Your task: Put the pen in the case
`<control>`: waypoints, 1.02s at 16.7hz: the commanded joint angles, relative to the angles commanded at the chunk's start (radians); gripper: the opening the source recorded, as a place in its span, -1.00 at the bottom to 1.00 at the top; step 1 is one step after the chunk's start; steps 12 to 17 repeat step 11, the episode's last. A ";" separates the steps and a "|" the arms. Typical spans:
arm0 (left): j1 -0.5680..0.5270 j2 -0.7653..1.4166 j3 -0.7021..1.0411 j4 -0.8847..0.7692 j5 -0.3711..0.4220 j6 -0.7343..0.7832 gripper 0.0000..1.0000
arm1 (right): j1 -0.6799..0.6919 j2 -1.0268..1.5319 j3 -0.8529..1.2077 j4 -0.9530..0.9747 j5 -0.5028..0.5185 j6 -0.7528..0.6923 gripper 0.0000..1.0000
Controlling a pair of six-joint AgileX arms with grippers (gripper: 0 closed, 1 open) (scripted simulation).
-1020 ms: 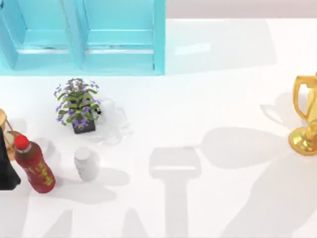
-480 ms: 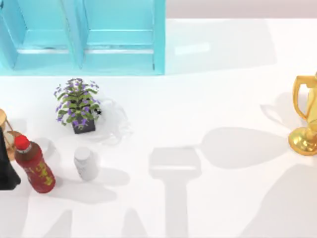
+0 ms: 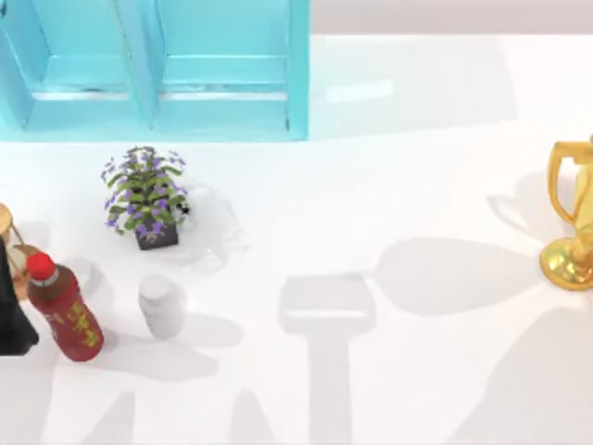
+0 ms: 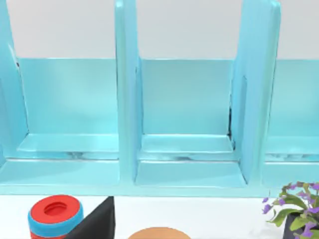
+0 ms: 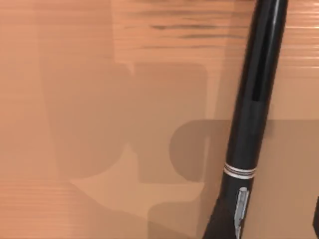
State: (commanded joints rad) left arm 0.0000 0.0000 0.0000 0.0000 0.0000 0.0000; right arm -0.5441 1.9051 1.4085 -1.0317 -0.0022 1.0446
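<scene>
A large light turquoise-blue case (image 3: 157, 69) with upright dividers stands at the far left of the white tabletop (image 3: 389, 185) in the top view. The left wrist view looks into it from the front: three upright dividers can be counted there, with two full compartments between them and part of another at each side, all bare inside.

In front of the case stands one small potted plant with purple flowers in a dark pot (image 3: 144, 197). Nearer the front edge, on the left, are one red-capped bottle of dark red drink (image 3: 63, 308), one small white jar (image 3: 162, 305) just beside it, and one black object (image 3: 11, 306) at the left edge, a small gap from the bottle's side. One golden trophy cup (image 3: 570, 218) stands at the right edge, well apart from everything else.

One slim black pen (image 5: 249, 124) with a thin white band and a silver clip shows in the right wrist view, lying against an orange-brown wood-grained surface (image 5: 99, 99), well away from the case.

Whether either arm's fingers are open or closed cannot be told.
</scene>
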 joint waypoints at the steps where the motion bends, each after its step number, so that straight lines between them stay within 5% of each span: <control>1: 0.000 0.000 0.000 0.000 0.000 0.000 1.00 | 0.000 0.000 0.000 0.000 0.000 0.000 0.36; 5: 0.000 0.000 0.000 0.000 0.000 0.000 1.00 | 0.000 0.000 0.000 0.000 0.000 0.000 0.96; 17: 0.000 0.000 0.000 0.000 0.000 0.000 1.00 | 0.000 0.000 0.000 0.000 0.000 0.000 1.00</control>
